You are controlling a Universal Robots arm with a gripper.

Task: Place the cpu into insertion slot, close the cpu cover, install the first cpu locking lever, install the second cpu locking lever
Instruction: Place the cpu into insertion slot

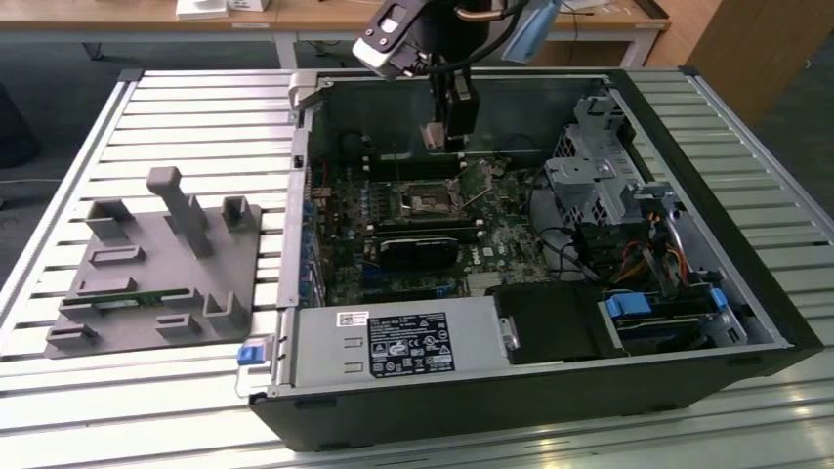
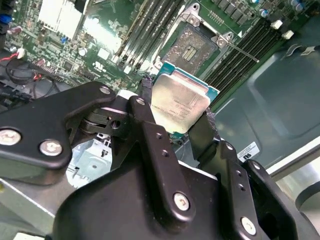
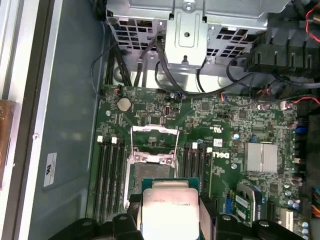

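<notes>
Holding the cpu (image 2: 182,102) with gripper (image 2: 175,112) jaws clamped on its opposite edges, above the insertion slot (image 2: 192,47), not touching it. In first wrist view: cpu cover (image 3: 154,142) open at the slot. In exterior view: computer case (image 1: 521,391) around the slot, on slatted tabletop (image 1: 195,107); wooden desk (image 1: 326,15) behind.

No print legible except the Dell logo on the motherboard.
- Exterior view: black-and-white label (image 1: 406,344) on power supply (image 1: 472,337), 6 o'clock from insertion slot (image 1: 427,201); characters too small.
- Both wrist views: faint engraving on cpu (image 2: 181,106) (image 3: 169,212), unreadable.
- White sticker (image 3: 50,169) (image 2: 247,151) on case wall (image 3: 70,125); marks indistinct.
</notes>
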